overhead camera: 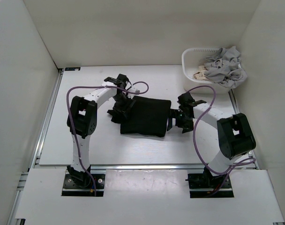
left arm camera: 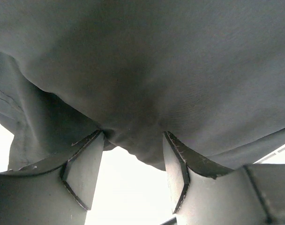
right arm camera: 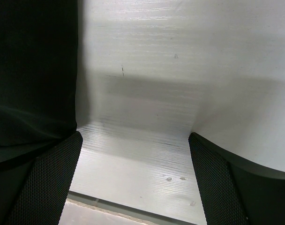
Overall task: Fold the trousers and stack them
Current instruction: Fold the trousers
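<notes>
Top external view: the trousers (overhead camera: pixel 145 116) lie folded into a black rectangle in the middle of the surface (overhead camera: pixel 133 149), between the two arms. The left gripper (overhead camera: pixel 120 108) sits at their left edge and the right gripper (overhead camera: pixel 180 119) at their right edge. The left wrist view shows its jaws apart, with a fold of dark cloth sagging between the tips; it may brush them, but that is hard to say. The right gripper's jaws are spread wide over bare surface, holding nothing. A white basket (overhead camera: pixel 185 58) of grey garments (overhead camera: pixel 224 63) stands far right.

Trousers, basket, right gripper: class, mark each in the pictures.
trousers (overhead camera: pixel 145 116), top view, middle of the folded black cloth.
basket (overhead camera: pixel 184 63), top view, left rim.
right gripper (right arm camera: pixel 133 143), right wrist view, gap midway between its fingertips.
</notes>
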You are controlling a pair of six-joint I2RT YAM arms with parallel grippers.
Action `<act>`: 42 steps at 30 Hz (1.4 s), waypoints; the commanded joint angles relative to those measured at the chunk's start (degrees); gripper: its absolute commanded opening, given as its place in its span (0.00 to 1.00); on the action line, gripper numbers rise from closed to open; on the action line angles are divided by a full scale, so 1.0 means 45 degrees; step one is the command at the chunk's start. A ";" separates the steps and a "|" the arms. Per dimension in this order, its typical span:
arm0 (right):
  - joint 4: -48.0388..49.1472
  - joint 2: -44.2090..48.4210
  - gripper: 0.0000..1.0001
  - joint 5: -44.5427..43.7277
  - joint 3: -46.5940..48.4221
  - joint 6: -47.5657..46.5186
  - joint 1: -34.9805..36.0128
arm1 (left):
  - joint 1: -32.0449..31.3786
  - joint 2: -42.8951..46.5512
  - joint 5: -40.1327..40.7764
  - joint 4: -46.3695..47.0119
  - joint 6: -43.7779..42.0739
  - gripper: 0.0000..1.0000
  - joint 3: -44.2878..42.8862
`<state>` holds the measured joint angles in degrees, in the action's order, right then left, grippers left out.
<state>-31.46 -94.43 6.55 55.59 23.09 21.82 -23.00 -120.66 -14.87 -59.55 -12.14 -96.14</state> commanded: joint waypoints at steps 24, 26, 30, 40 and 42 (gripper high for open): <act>-0.0157 0.0477 0.99 -0.0322 0.0146 -0.0307 -0.0103 | -0.0160 0.0330 -0.1971 -0.2721 -0.1090 0.14 -0.5265; -0.0157 0.0477 0.99 -0.0322 0.0146 -0.0307 -0.0104 | -0.0161 0.0329 -0.1347 -0.3151 -0.1343 0.14 -0.6093; -0.0273 0.0477 0.99 -0.0322 0.0146 -0.0424 -0.0104 | -0.0025 0.0525 -0.0874 -0.3525 -0.1696 0.14 -0.6645; -0.0547 0.0341 0.99 -0.0088 0.1240 -0.0542 -0.0104 | 0.2824 0.0485 -0.1012 -0.0580 -0.1989 0.14 -0.1320; -0.0547 0.0341 0.99 -0.0088 0.1240 -0.0542 -0.0104 | 0.2982 0.0485 -0.0681 0.0338 -0.1989 0.14 -0.0573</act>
<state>-32.82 -94.13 5.78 59.48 21.80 21.69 -11.31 -120.46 -19.44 -64.75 -20.27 -101.89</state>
